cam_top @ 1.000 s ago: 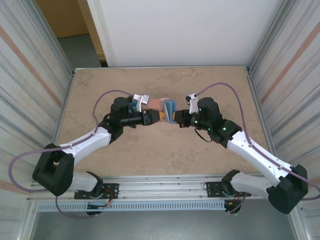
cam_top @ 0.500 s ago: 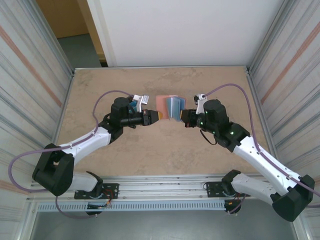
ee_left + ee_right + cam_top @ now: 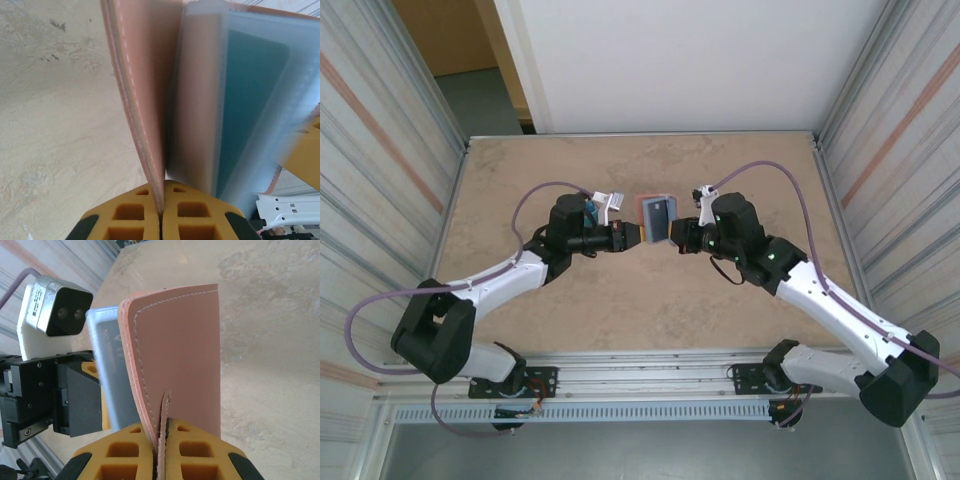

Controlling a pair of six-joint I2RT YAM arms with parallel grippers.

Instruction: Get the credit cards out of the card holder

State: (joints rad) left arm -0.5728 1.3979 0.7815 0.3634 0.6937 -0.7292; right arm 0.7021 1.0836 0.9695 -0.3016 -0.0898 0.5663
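Observation:
The salmon-pink card holder (image 3: 644, 208) hangs above the table's middle, held from both sides. My left gripper (image 3: 638, 234) is shut on the edge of one pink cover (image 3: 142, 75), pinched between its yellow fingers (image 3: 190, 210). My right gripper (image 3: 673, 237) is shut on the other cover (image 3: 180, 350) and its small snap tab (image 3: 163, 412). Between the covers sit blue-grey translucent pockets (image 3: 300, 75). A teal credit card (image 3: 250, 100) shows inside one pocket. From above, the pocketed inside (image 3: 660, 215) faces the camera, partly open.
The marbled beige table (image 3: 520, 170) lies below the held card holder. Metal-framed side walls (image 3: 380, 180) stand left and right, a white wall at the back. The left wrist's camera housing (image 3: 52, 312) sits close beside the card holder.
My left gripper has shut on the pink cover. The right arm swung out, spreading the card holder, then came back left, so the card holder now stands narrower.

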